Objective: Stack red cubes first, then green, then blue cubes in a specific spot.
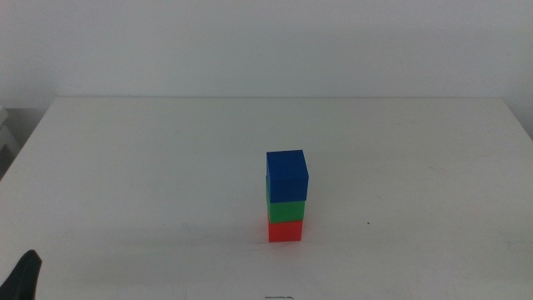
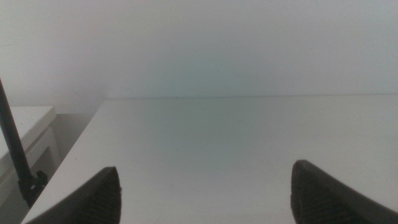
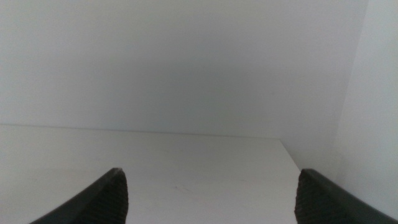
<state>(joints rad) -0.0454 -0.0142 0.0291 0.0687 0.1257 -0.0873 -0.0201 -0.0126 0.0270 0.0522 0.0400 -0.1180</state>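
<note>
In the middle view a stack of three cubes stands on the white tabletop a little right of centre. The red cube [image 1: 286, 229] is at the bottom, the green cube [image 1: 286, 209] sits on it, and the blue cube [image 1: 287, 175] is on top, turned slightly askew. No gripper touches the stack. My left gripper [image 2: 205, 193] is open and empty; only a dark tip of it [image 1: 25, 275] shows at the bottom left corner of the middle view. My right gripper [image 3: 208, 196] is open and empty, and is out of the middle view. Neither wrist view shows the cubes.
The white table [image 1: 166, 167] ends at a far edge against a white wall. A white side unit [image 2: 25, 134] and a thin dark rod [image 2: 15, 155] stand beside the table's edge in the left wrist view.
</note>
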